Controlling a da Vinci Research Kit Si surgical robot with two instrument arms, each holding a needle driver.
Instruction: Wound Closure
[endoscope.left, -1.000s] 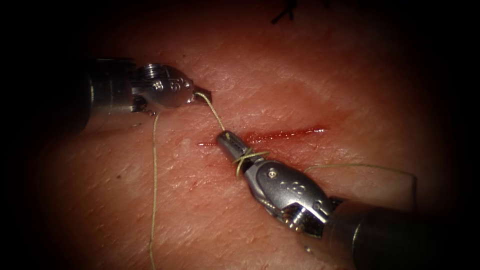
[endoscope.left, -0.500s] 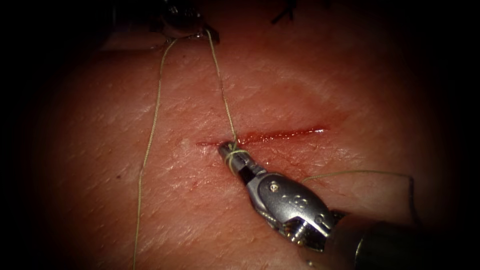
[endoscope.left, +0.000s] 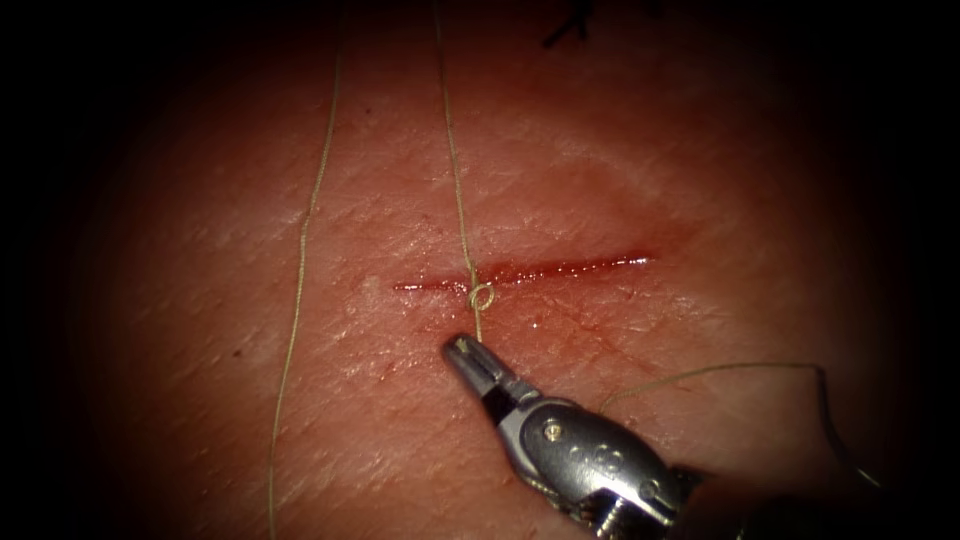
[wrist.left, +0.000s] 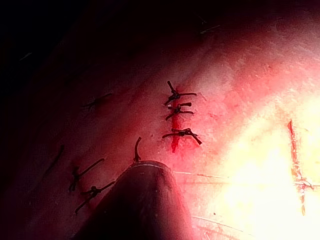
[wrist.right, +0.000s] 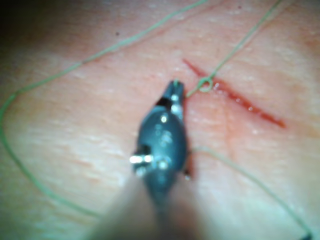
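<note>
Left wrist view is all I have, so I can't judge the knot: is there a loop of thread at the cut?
Observer: Yes. In the endoscope view a small loop of thread sits on the cut, toward its left end.
Operator: What does the right tool hold?
Observer: The right tool has its fingers shut on the thread's short end, just below the loop.
Operator: And the needle?
Observer: A dark curve, probably the needle, lies on the tissue at far right, away from the right tool. What the left tool holds I cannot tell.
</note>
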